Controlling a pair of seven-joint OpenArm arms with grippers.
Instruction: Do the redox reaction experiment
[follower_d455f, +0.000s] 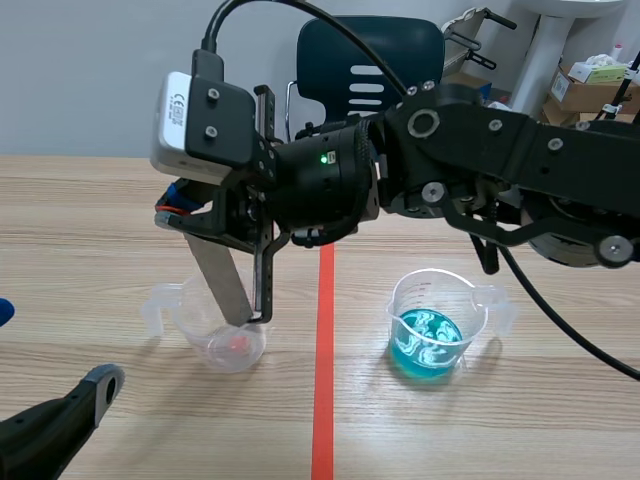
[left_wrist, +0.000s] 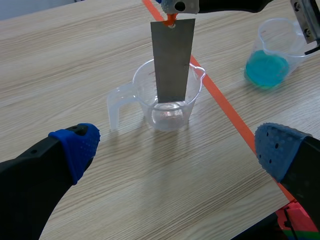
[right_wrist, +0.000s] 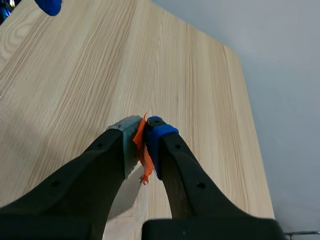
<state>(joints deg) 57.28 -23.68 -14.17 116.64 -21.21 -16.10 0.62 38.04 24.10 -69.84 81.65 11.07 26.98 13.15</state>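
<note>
The left hand (left_wrist: 177, 147) is held above the near edge of the worktop (follower_d455f: 80, 230), its blue-padded fingers spread wide and holding nothing. It seems parked there so that it stays out of the way and its camera looks onto the work.

Just ahead of it stands a clear beaker (left_wrist: 142, 100) with a shallow pool of pale liquid at the bottom. A grey metal strip (left_wrist: 172, 60) hangs upright into it. Whether its lower end reaches the liquid cannot be told.

The right hand (right_wrist: 143, 145), reaching across from the other side, is clamped on the strip's top end, where an orange tab (right_wrist: 145, 170) shows. Gripping high probably keeps the pads dry.

Across the orange-red tape line (follower_d455f: 323, 400) waits a second beaker (follower_d455f: 432, 288) of blue liquid (follower_d455f: 430, 345), likely the strip's next bath.
</note>
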